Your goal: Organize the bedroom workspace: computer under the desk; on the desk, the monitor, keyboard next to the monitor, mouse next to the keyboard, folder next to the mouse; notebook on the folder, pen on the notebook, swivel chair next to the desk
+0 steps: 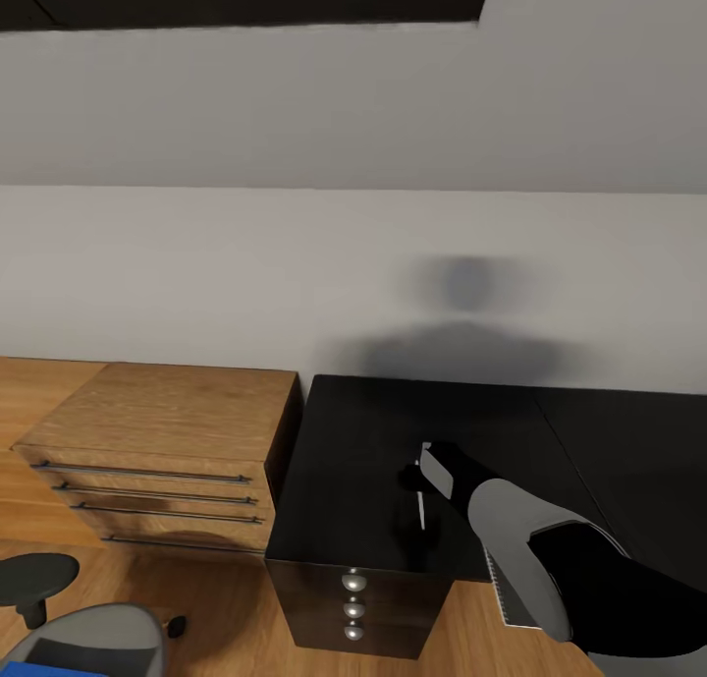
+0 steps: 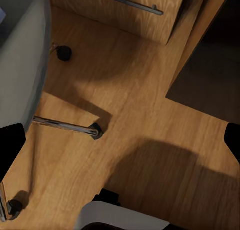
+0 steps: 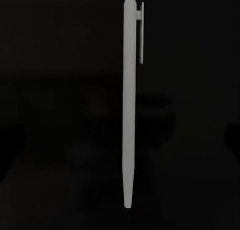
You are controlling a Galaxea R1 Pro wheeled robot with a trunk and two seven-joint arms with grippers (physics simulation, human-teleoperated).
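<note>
Where the right gripper (image 1: 420, 473) hangs, pen (image 3: 129, 115) seemingly just beneath.

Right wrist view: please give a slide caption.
Pale pen lying on the glossy black desk, seen from above.

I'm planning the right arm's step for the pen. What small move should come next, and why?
Probably lower the right gripper straight down and close on the pen. The pen lies loose on the black desk, directly under the gripper and centred between its fingers in the right wrist view, so no sideways correction looks needed. How wide the gripper stands is unclear.
</note>
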